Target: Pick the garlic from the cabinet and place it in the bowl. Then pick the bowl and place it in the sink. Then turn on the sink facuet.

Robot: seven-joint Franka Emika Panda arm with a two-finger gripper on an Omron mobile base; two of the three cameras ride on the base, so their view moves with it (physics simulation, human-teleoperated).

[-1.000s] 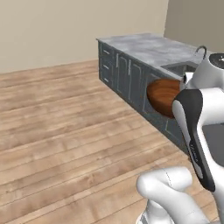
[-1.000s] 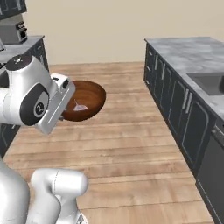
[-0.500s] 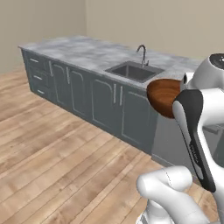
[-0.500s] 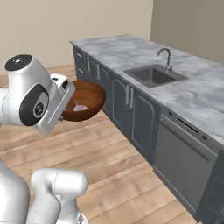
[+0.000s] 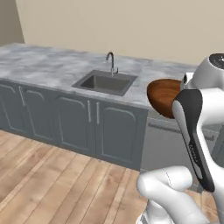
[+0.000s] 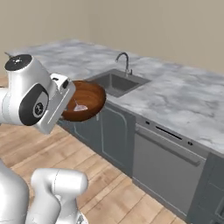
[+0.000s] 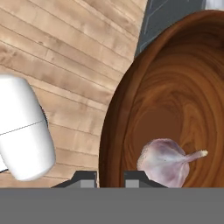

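Note:
My gripper (image 7: 109, 177) is shut on the near rim of the reddish-brown wooden bowl (image 7: 175, 96), one fingertip on each side of the wall. The bowl (image 6: 89, 99) hangs in the air in front of the counter, roughly level, also seen beside the arm as the bowl (image 5: 162, 95). The garlic (image 7: 168, 161), a pale bulb with a short stem, lies inside the bowl; the garlic (image 6: 80, 106) rests near the bottom. The dark sink (image 5: 105, 82) with its slim faucet (image 5: 111, 62) lies ahead to the left; in the right base view the sink (image 6: 114, 82) and faucet (image 6: 124, 61) are beyond the bowl. The cabinet is below the counter.
A grey-veined marble counter (image 6: 188, 98) runs across both base views, over dark grey lower doors (image 5: 74, 122) and a dishwasher front (image 6: 168, 159). Wooden floor (image 5: 52, 183) stretches between the base and the counter.
The whole picture has shifted as the base moved: the counter and sink now stand nearer and more square ahead. The bowl with the garlic stays held in the same place by the hand.

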